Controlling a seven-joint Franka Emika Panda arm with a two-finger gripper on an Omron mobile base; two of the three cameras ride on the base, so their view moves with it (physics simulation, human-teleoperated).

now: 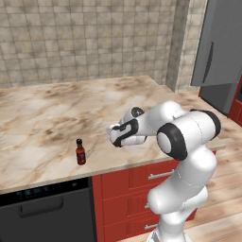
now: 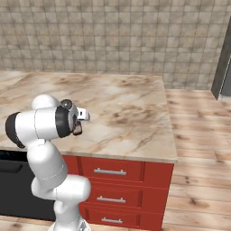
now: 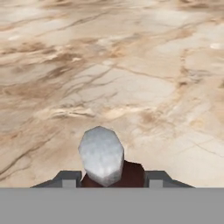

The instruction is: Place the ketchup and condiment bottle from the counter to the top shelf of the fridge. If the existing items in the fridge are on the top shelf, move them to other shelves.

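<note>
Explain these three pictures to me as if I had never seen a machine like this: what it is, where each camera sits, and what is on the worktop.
The white machine is a robot arm in a simulated kitchen. Two cameras ride on its base behind it: one looks over it from the left, one from the right, so both show the same marbled counter above red drawers from two sides.

The third camera sits on the hand and looks along the gripper. Its two dark finger tips stand on either side of a maroon bottle with a grey cap, the ketchup, seen from above. The tips sit close to the bottle, but whether they already grip it I cannot tell.

A small red-orange condiment bottle with a black cap stands upright near the front edge of the counter, apart from the gripper. The grey fridge stands at the far right.
</note>
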